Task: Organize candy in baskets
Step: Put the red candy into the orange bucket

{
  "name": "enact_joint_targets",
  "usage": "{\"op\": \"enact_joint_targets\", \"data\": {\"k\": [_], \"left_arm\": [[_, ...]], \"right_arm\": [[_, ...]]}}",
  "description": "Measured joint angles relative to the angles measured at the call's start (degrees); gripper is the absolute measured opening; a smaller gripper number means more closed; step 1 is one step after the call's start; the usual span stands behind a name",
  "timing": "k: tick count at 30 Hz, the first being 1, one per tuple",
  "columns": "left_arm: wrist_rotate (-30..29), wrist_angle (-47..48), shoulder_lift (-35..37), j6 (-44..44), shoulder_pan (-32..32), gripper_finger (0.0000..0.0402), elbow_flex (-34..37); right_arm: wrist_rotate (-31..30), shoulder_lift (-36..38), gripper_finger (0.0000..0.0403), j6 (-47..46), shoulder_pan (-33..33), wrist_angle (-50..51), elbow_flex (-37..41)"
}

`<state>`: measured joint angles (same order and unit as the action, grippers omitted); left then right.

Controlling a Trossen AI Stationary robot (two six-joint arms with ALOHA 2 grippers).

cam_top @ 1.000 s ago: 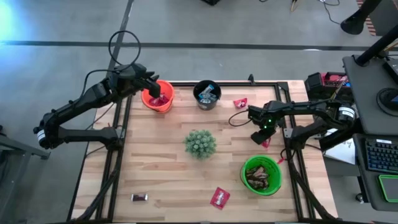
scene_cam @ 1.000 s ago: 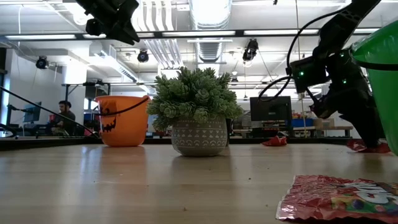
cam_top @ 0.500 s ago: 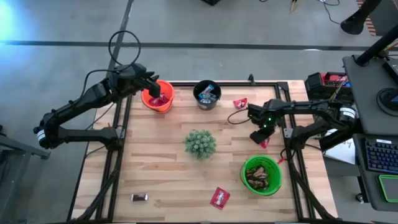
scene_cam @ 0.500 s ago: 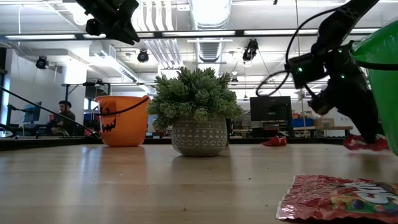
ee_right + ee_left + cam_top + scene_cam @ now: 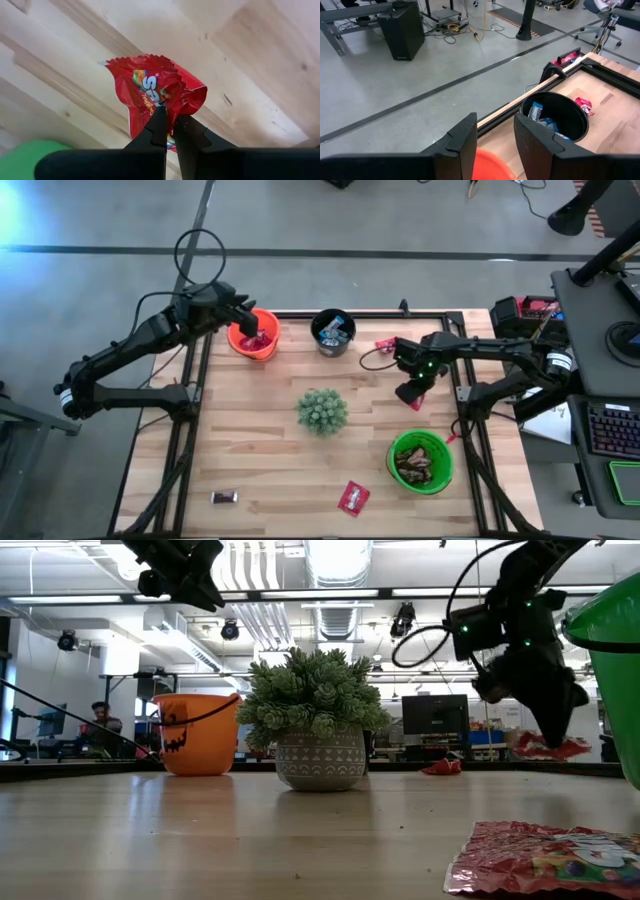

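Observation:
My right gripper [image 5: 410, 392] hangs over the table's right part, shut on a red candy [image 5: 152, 92], which also shows in the low view as the red candy [image 5: 545, 748]. Over the orange basket [image 5: 256, 340] at the far left, my left gripper [image 5: 495, 135] stands open with nothing between its fingers. The black basket [image 5: 333, 332] holds blue-and-silver candy. The green basket [image 5: 420, 462] holds dark brown candy. Loose on the table lie a red candy [image 5: 386, 345], another red candy [image 5: 352, 497] and a dark brown candy [image 5: 224, 497]. My right gripper pinches the red candy's crumpled wrapper [image 5: 167, 111] between its two fingers, close to one edge. The fingers come from above and point steeply down. The candy hangs below the fingers, clear of the table, with its wrapper bent upward beside them.
A spiky green plant in a pot [image 5: 322, 410] stands at the table's middle, between the baskets. A black frame [image 5: 470, 430] runs along the table's edges. A dark brown candy lies in the near left part of the table.
My right gripper, staying shut, has risen and gone a little toward the table's left and far side. The red candy, which lay on the table a second ago, now hangs lifted clear below the fingers.

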<state>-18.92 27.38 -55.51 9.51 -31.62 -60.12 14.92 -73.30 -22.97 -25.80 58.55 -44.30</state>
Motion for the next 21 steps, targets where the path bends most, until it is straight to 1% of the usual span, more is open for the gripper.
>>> {"op": "enact_joint_targets", "data": {"k": [2, 4, 6, 9, 15, 18, 21], "left_arm": [[0.0, -0.7, 0.0, 0.0, 0.0, 0.0116, 0.0], [0.2, -0.9, 0.1, 0.0, 0.0, 0.0122, 0.0], [1.6, 0.1, 0.1, 0.6, 0.0, 0.013, -0.5], [3.0, 2.7, -0.1, 0.5, 0.0, 0.0144, -3.2], [3.0, 7.1, -1.6, -0.2, 0.0, 0.0156, -9.2], [3.1, 12.2, -2.8, -1.4, 0.0, 0.0156, -12.3], [3.1, 16.3, -4.0, -1.2, 0.0, 0.0155, -14.8]], "right_arm": [[-0.2, 0.0, 0.0008, -0.1, 0.0, -0.1, -1.6], [-1.7, 0.0, 0.0008, -0.2, 0.0, 0.0, -3.5], [-3.1, 0.0, 0.0008, -0.2, 0.0, -0.1, -5.9], [-4.7, 0.0, 0.0008, -0.2, 0.0, -0.2, -10.1], [-8.5, -0.3, 0.0008, 0.4, 0.0, -2.6, -19.4], [-9.4, -2.0, 0.0008, 2.1, 0.0, -4.2, -23.9], [-10.5, -5.3, 0.0008, 4.2, 0.0, -6.0, -27.7]]}}
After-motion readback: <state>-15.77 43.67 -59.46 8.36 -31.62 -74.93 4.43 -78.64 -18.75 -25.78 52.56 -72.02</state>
